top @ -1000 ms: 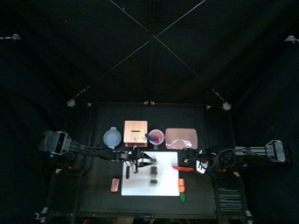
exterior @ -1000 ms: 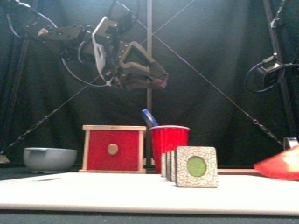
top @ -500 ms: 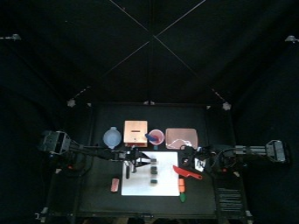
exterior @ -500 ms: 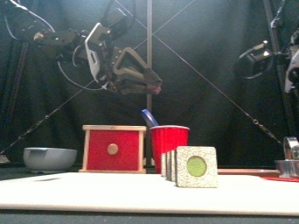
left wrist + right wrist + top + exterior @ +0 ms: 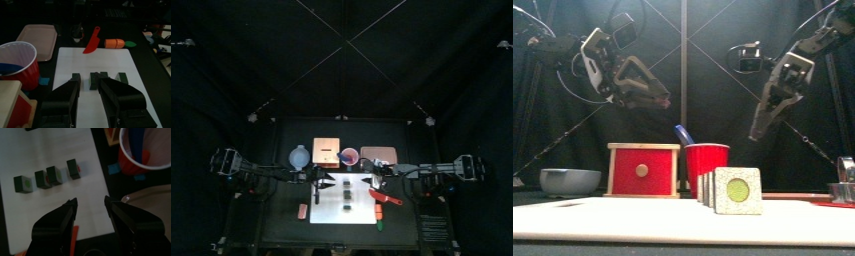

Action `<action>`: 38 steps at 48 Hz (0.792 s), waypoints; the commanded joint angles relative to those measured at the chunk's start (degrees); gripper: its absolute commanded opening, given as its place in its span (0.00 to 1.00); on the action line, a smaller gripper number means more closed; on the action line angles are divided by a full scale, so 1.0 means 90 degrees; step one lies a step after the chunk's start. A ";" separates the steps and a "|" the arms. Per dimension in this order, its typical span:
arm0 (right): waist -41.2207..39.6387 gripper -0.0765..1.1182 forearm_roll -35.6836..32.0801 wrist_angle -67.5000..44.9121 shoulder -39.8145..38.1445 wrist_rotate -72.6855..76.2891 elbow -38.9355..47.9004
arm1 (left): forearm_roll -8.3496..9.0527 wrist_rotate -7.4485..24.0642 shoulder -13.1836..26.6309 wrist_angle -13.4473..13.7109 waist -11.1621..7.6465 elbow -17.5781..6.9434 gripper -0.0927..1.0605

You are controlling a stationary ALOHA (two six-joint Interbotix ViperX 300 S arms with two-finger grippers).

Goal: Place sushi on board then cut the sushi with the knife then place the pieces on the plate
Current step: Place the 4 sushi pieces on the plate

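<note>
Several dark green sushi pieces (image 5: pixel 342 193) stand in a row on the white board (image 5: pixel 352 215); the front view shows them close up (image 5: pixel 734 190), the nearest one separate. A red knife (image 5: pixel 385 198) lies on the board's right side, apart from both grippers. My left gripper (image 5: pixel 321 181) hangs open above the board's back left, its jaws left of the sushi pieces (image 5: pixel 100 80). High over the back right, my right gripper (image 5: pixel 763 122) is open and holds nothing. The pink plate (image 5: pixel 376 157) lies behind the board.
A red cup (image 5: pixel 707 170) with a blue knife stands behind the board, a wooden box with a red drawer front (image 5: pixel 643 170) and a blue-grey bowl (image 5: pixel 569 181) to its left. An orange toy (image 5: pixel 303 210) lies left of the board, a carrot-like toy (image 5: pixel 115 43) in front of the knife.
The right gripper let go of the red knife, which now lies on the board, and rose up and back. The left gripper drew back to the left and a little lower.
</note>
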 commanded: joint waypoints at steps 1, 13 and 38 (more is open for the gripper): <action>0.0068 0.77 -0.0088 -0.0293 0.0420 -0.0010 -0.0439 | -0.0059 0.0000 -0.0146 -0.0059 0.0059 -0.0029 0.69; 0.0293 0.77 -0.0078 -0.0410 0.1504 -0.0010 -0.1172 | -0.0068 0.0010 -0.0146 -0.0059 0.0078 0.0039 0.69; 0.0527 0.76 -0.0146 0.0059 0.2598 -0.0010 -0.2041 | -0.0059 0.0020 -0.0156 -0.0059 0.0078 0.0244 0.69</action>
